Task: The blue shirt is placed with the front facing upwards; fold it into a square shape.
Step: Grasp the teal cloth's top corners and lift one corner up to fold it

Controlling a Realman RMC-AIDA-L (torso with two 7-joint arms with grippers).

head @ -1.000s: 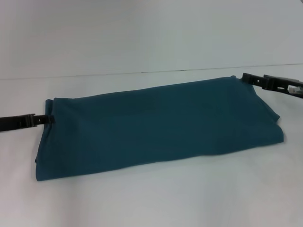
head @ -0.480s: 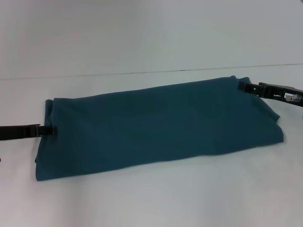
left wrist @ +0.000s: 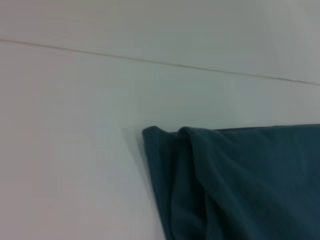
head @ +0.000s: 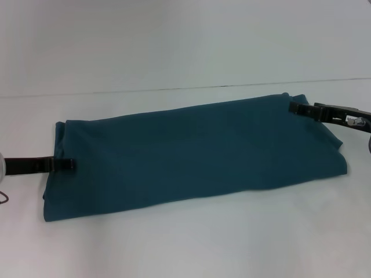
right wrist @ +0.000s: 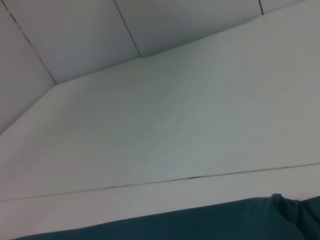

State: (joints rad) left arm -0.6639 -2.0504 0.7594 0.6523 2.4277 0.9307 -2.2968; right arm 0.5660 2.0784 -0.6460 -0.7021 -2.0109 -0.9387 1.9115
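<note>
On white table [head: 174, 243]: folded blue shirt [head: 197, 153], pincers at ends.

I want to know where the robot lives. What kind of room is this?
Probably a lab or test room, not a home. A bare white table holds only the blue shirt, folded into a long band. The left pincer and right pincer sit at its ends, before plain pale wall panels.

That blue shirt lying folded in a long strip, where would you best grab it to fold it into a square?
Probably at the two short ends. The blue shirt lies as a long flat band, so each end is a free edge reachable from the side. The left gripper is at the left end, the right gripper at the far right corner; either end could be carried over.
</note>
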